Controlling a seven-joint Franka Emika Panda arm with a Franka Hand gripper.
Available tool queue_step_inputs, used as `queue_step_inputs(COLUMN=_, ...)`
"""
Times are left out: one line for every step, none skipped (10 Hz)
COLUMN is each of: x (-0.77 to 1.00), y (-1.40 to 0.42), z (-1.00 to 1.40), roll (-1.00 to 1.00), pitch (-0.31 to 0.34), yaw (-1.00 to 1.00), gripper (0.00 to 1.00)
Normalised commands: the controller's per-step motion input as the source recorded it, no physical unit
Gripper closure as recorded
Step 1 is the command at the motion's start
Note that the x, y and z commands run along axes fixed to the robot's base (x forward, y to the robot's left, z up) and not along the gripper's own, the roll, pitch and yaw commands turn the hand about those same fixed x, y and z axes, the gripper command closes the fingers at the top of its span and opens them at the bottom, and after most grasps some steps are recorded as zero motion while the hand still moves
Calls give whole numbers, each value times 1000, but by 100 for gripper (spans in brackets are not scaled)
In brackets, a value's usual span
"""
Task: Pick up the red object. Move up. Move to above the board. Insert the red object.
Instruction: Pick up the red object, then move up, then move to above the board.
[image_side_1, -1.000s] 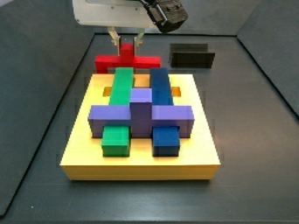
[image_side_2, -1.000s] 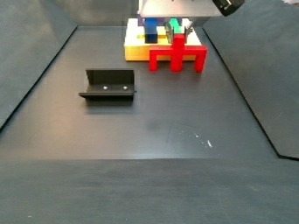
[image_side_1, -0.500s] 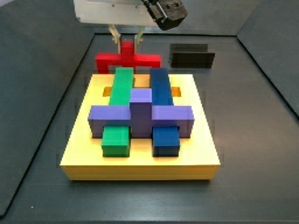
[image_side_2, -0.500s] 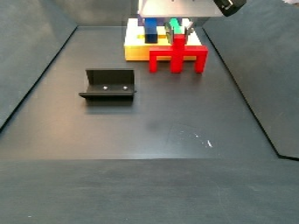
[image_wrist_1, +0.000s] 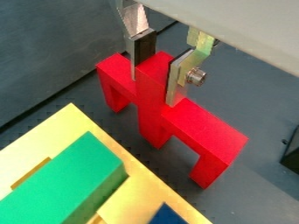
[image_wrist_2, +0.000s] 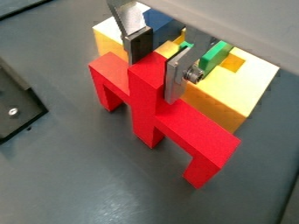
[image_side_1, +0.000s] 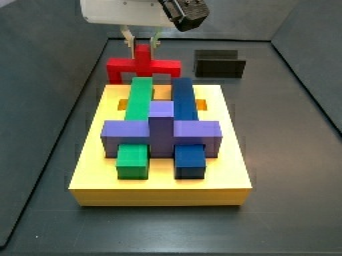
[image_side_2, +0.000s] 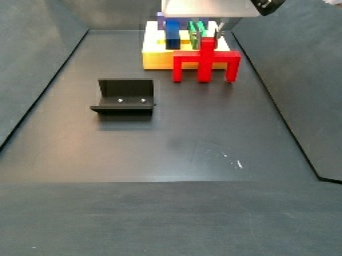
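The red object (image_side_1: 144, 68) is a bright red bridge-shaped piece with a central stub. It is just beyond the far end of the yellow board (image_side_1: 160, 185), low over the floor. My gripper (image_side_1: 144, 45) comes down from above and is shut on the stub. In both wrist views the silver fingers with dark pads press the stub from both sides: gripper (image_wrist_1: 162, 83) on red object (image_wrist_1: 176, 131), gripper (image_wrist_2: 156, 74) on red object (image_wrist_2: 152, 109). The board carries green, blue and purple blocks. In a side view the red object (image_side_2: 203, 66) stands in front of the board (image_side_2: 158, 60).
The black fixture (image_side_2: 123, 97) stands on the dark floor, apart from the board; it also shows in a side view (image_side_1: 219, 64), to the right of the red object. Dark walls enclose the floor on the sides.
The gripper and the red object have risen a little. The board and fixture have not moved.
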Motion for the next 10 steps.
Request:
queue_step_inputs(x=0, y=0, z=0, roll=0, pitch=0, yaw=0, gripper=100)
queue_step_inputs(x=0, y=0, z=0, roll=0, pitch=0, yaw=0, gripper=100)
queue_step_inputs(x=0, y=0, z=0, roll=0, pitch=0, yaw=0, gripper=100)
queue_step_inputs(x=0, y=0, z=0, roll=0, pitch=0, yaw=0, gripper=100)
queue_step_inputs(x=0, y=0, z=833, roll=0, pitch=0, yaw=0, gripper=100)
queue_step_inputs(x=80, y=53, z=880, roll=0, pitch=-32, yaw=55, gripper=100)
queue_step_inputs(x=28, y=32, z=687, roll=-24, pitch=20, yaw=57, gripper=100)
queue_step_inputs(x=32, y=2, z=366, roll=-63, pitch=26, yaw=28, gripper=100)
queue_step_inputs(x=0, y=0, z=1400, roll=0, pitch=0, yaw=0, gripper=100)
queue_step_inputs(x=-42, y=-6, z=1400, roll=7, pitch=36, yaw=-9, gripper=100)
